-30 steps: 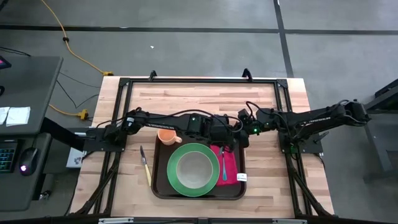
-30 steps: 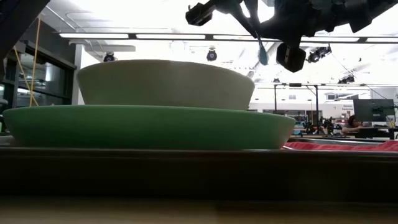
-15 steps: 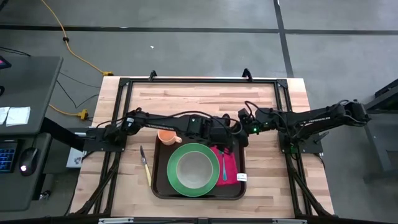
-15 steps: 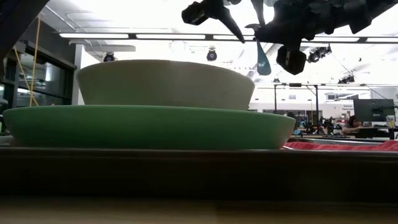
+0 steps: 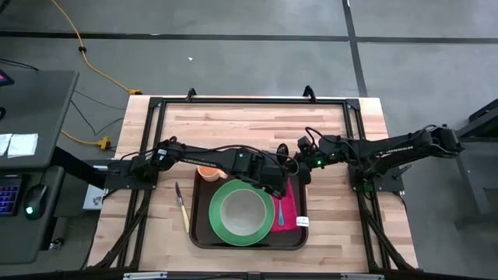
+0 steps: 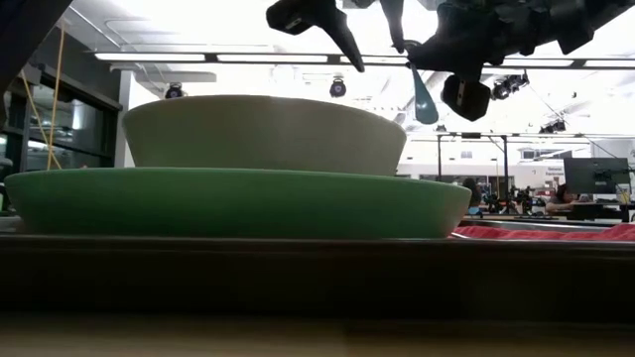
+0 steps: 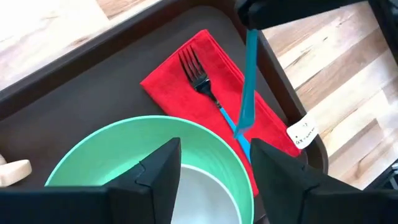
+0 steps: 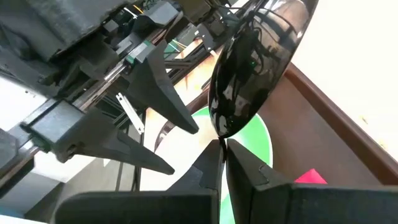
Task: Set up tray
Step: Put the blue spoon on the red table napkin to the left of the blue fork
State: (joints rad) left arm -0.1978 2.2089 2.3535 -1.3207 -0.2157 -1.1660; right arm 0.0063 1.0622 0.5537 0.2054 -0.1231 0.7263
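The light wooden table (image 5: 233, 117) holds the big dark brown plastic tray (image 5: 204, 233) with round corners near its front middle. On the tray sits a round green plate (image 5: 219, 226) with a white bowl (image 5: 243, 210) in it. Beside the plate lies a red cloth napkin (image 7: 180, 87), and a fork with a blue handle (image 7: 211, 93) rests on it. A small orange cup (image 5: 207, 169) stands in the tray's back left corner. A knife with a pale handle (image 5: 182, 208) lies on the table, left of the tray.

The left gripper (image 7: 211, 174) hangs over the plate with its fingers spread apart, holding nothing. The right gripper (image 8: 224, 163) is above the tray's right side, pressed tight on a spoon with a blue handle (image 7: 249, 81), bowl end up.
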